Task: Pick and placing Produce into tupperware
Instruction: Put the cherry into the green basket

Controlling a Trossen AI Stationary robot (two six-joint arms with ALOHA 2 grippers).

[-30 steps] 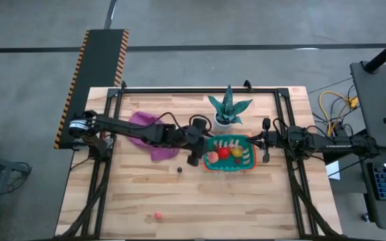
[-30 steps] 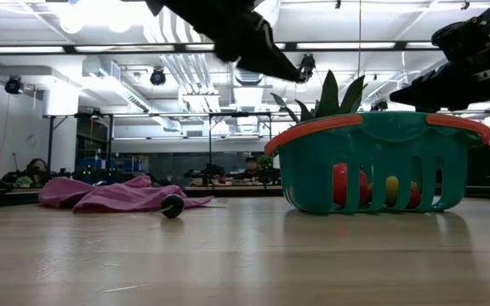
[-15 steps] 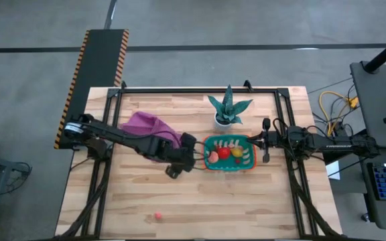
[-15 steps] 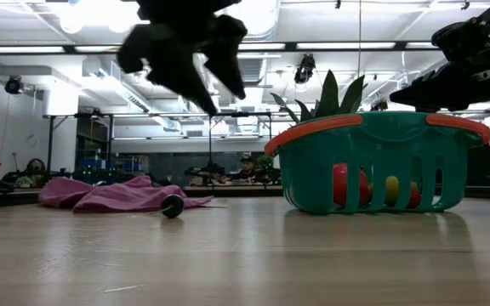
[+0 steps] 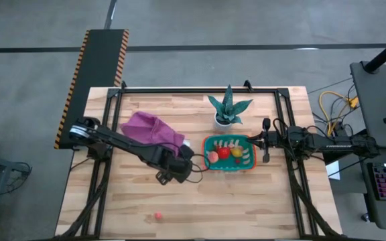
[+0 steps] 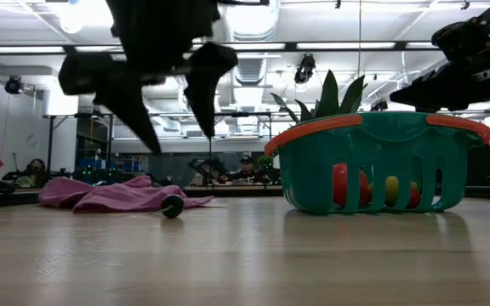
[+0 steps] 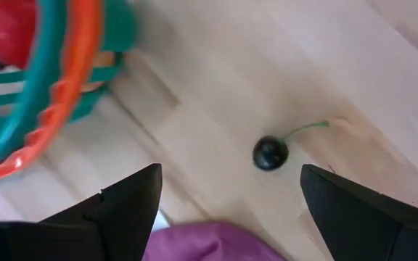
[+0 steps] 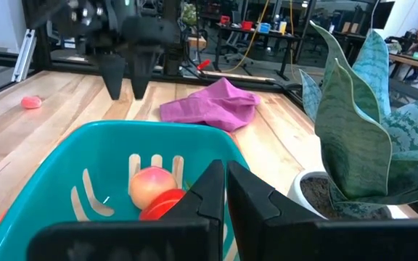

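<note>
My left gripper (image 5: pixel 171 173) hangs open above the table, left of the teal tub (image 5: pixel 230 163). A small dark round fruit with a green stem (image 7: pixel 270 153) lies on the wood below and between its fingers, untouched; the low view shows this fruit (image 6: pixel 172 206) resting on the table under the gripper (image 6: pixel 179 143). The tub (image 6: pixel 373 161) has an orange rim and holds peach, red and yellow produce (image 8: pixel 151 185). A small red piece (image 5: pixel 158 216) lies near the table's near edge. My right gripper (image 5: pixel 267 144) waits shut at the tub's right side.
A purple cloth (image 5: pixel 149 129) lies left of the tub, just beyond the dark fruit. A green spiky plant in a white pot (image 5: pixel 228 108) stands behind the tub. Bare wood stretches across the table's near half.
My left gripper has swung from above the tub's left rim toward the table's left and near edge, coming down over the dark fruit and turning as it went. Its fingers stand wider apart now in the low view than half a second ago.
</note>
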